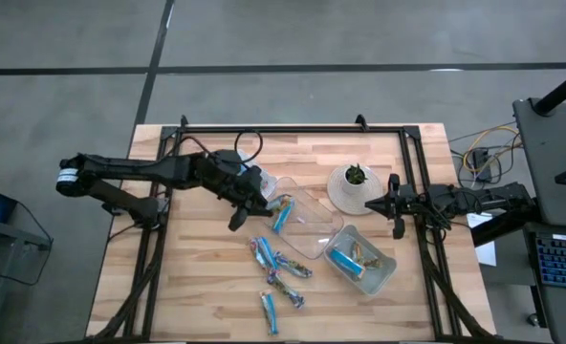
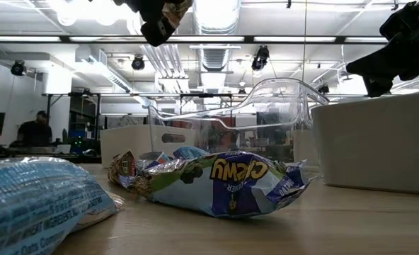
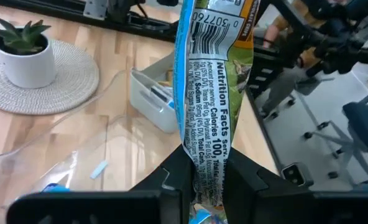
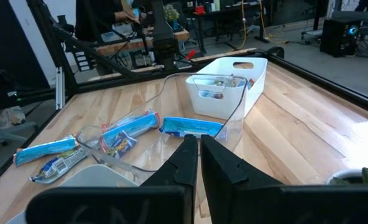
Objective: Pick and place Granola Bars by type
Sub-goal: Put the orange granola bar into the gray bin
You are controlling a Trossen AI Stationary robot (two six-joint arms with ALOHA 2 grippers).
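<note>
Left tool (image 1: pixel 248 196) is over the bench (image 1: pixel 197 277) near its rear left, just beside the white bin (image 1: pixel 265 182) and the end of the clear tray (image 1: pixel 312 225); its fingers (image 3: pixel 171 180) are clamped on a green-and-blue bar (image 3: pixel 212 87), which hangs lifted off the wood with the nutrition label facing the wrist camera. Right tool (image 1: pixel 395 207) sits at the right edge of the bench beside the plant pot (image 1: pixel 356 178) on its woven mat (image 1: pixel 345 196), fingers (image 4: pixel 187 158) pressed together with nothing between them. One blue bar (image 1: pixel 282 215) lies in the clear tray. More bars (image 1: pixel 361 260) sit in the second white bin (image 1: pixel 383 277) at front right. A loose cluster of bars (image 1: pixel 278 268) lies on the wood in the front middle, one separate bar (image 1: pixel 269 311) nearer the front edge. Low view shows a "Chewy" wrapper (image 2: pixel 231 184) close up on the wood.
</note>
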